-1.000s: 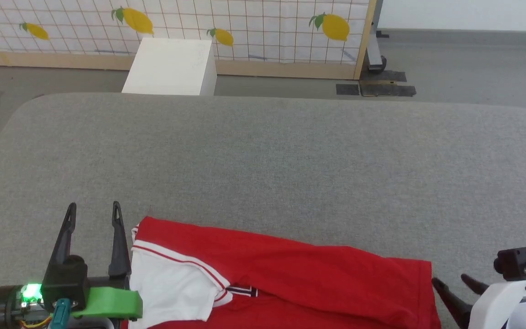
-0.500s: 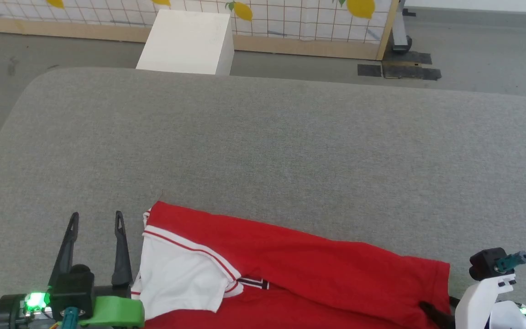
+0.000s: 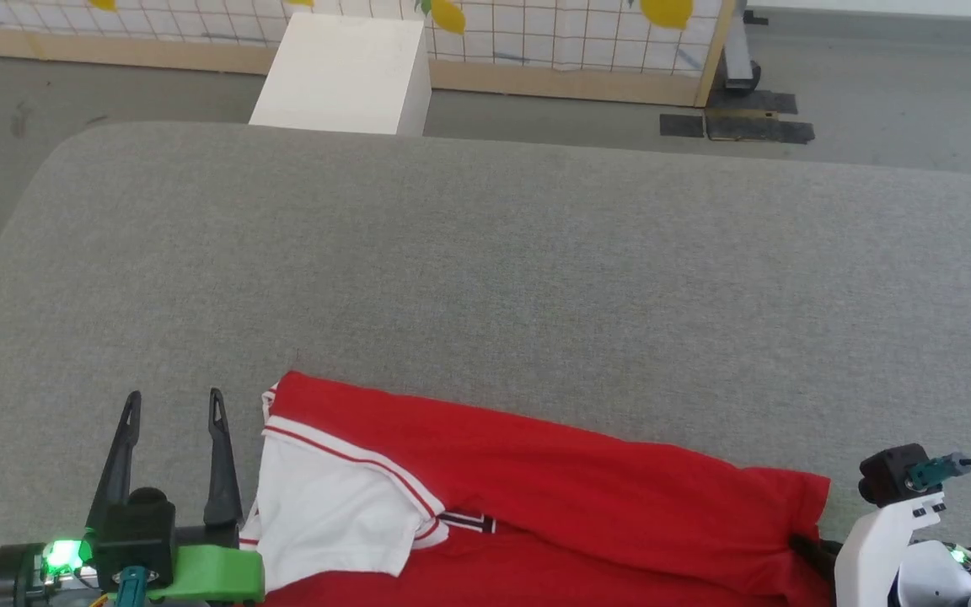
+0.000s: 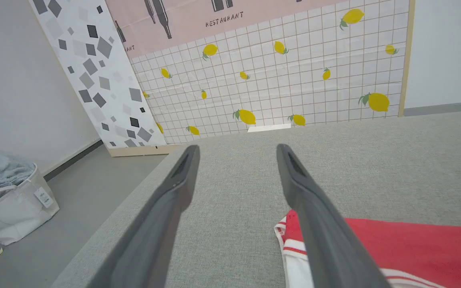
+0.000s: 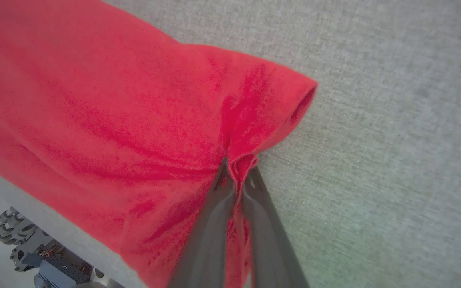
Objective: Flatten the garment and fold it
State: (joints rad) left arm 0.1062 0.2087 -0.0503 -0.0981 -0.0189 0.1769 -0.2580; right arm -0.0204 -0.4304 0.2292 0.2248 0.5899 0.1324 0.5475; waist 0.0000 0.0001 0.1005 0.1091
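Since a second ago our right claw has clenched the hem of the garment, barely visible from above; left claw gapes.

The garment ran off the head view's bottom edge, its lettering mostly under a fold; the right tool sat largely behind its mount.

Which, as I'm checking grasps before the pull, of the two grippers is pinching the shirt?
The right gripper: it is shut on a bunched red edge of the garment. The left gripper stands open beside the white sleeve.
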